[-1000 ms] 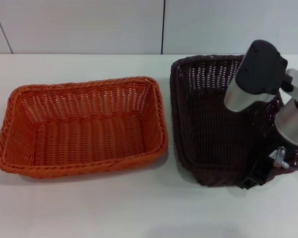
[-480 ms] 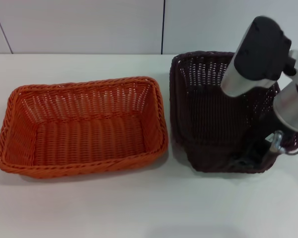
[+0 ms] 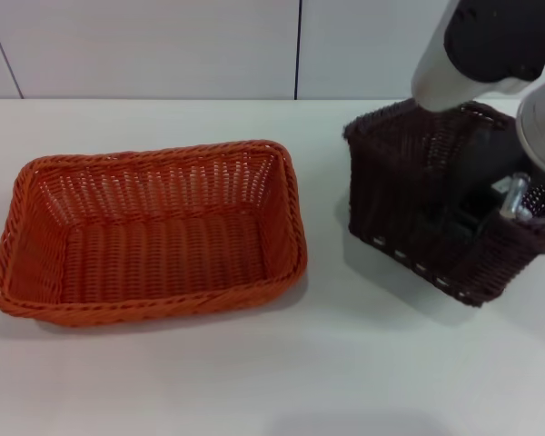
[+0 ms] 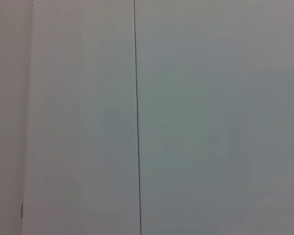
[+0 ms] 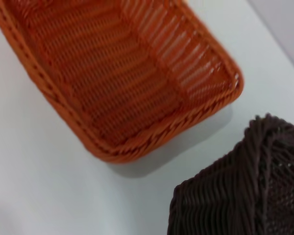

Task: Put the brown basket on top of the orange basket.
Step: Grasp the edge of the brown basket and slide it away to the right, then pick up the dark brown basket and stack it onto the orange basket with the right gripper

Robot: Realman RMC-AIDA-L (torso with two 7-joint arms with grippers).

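Lifted and tilted hard since a second ago: brown basket [image 3: 436,204] was flat on the table [image 3: 254,363] to the right of the orange one, now its near end is up, outer side and opening face the head camera, and it has shifted a bit right. Looks clear of the tabletop, or nearly; shadow beneath it, contact can't be confirmed.

Orange basket [image 3: 154,232] hasn't moved, upright on the left, opening up, nothing in it.

Right gripper [image 3: 509,204] rose with the basket; jaws pinched on its near wall at the rim, carrying it. Right wrist view has the brown rim [image 5: 255,186] in close and the orange basket [image 5: 122,78] beyond, well apart.

Left gripper not visible; its wrist camera faces blank wall.

Read: pick done, transfer pending. Needs levelling before it goes on the orange basket, else it seats crooked.
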